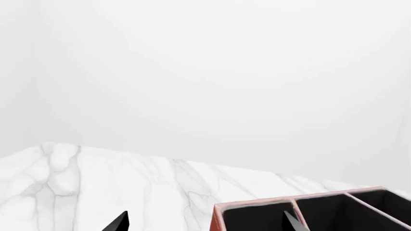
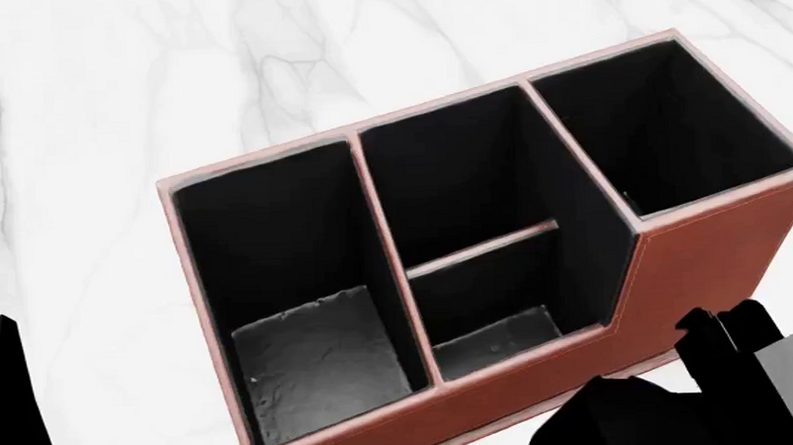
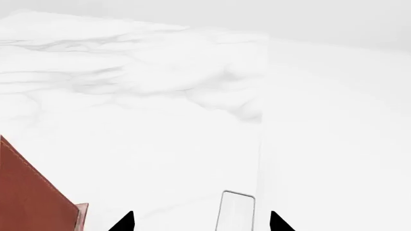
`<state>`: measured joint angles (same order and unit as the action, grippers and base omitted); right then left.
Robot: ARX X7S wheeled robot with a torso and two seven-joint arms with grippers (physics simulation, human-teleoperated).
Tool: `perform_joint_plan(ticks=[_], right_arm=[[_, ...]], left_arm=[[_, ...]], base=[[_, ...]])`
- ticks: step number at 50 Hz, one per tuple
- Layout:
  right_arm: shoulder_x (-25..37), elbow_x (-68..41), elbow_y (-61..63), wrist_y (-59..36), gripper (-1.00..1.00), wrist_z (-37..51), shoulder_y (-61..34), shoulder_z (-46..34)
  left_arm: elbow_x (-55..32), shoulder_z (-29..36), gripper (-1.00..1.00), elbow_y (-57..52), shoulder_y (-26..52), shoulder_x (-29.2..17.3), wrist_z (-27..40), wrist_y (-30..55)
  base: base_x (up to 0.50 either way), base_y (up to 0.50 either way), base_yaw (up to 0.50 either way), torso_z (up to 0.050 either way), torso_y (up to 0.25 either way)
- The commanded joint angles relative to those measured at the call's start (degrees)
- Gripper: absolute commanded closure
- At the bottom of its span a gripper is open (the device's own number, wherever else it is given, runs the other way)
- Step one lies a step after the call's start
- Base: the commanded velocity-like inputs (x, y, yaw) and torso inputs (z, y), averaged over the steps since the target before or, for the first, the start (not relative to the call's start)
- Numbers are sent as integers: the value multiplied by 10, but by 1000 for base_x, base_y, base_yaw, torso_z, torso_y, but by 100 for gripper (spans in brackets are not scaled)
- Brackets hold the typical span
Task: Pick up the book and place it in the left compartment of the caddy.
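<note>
Reddish-brown caddy on marble table, no readable writing, left compartment bare, both grippers parted, holding nothing

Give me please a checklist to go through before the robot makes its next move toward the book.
1. Left compartment free: ok, its grey floor is bare.
2. Caddy upright on the table: ok.
3. Book located: cannot tell. No black cover shows in any view; a pale flat rectangle lies ahead of the right gripper, but what it is, is unclear.
4. Left gripper open and empty: ok, tips apart near the caddy's corner.
5. Right gripper open and empty: ok, tips apart, nothing held.
</note>
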<state>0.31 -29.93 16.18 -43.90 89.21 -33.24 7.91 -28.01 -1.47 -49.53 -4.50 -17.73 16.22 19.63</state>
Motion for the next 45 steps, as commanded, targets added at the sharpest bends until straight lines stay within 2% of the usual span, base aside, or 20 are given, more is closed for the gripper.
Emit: perform_joint_plan(ticks=[1, 18, 30, 45], right_arm=[[-3, -27, -39, 32, -100, 7, 2, 1], [-3, -51, -74, 50, -100, 8, 11, 26], [-3, -84, -110, 116, -100, 8, 30, 18], [-3, -94, -123, 153, -100, 8, 47, 10]], left_arm=[[-4, 1, -100, 2, 0, -5, 5, -5], [-7, 6, -100, 2, 0, -12, 12, -7], [-11, 6, -100, 5, -1, -16, 14, -14], [-16, 7, -100, 4, 0, -21, 19, -15]], base=[[0, 0, 0, 0, 0], [0, 0, 0, 0, 0], [0, 0, 0, 0, 0], [0, 0, 0, 0, 0]])
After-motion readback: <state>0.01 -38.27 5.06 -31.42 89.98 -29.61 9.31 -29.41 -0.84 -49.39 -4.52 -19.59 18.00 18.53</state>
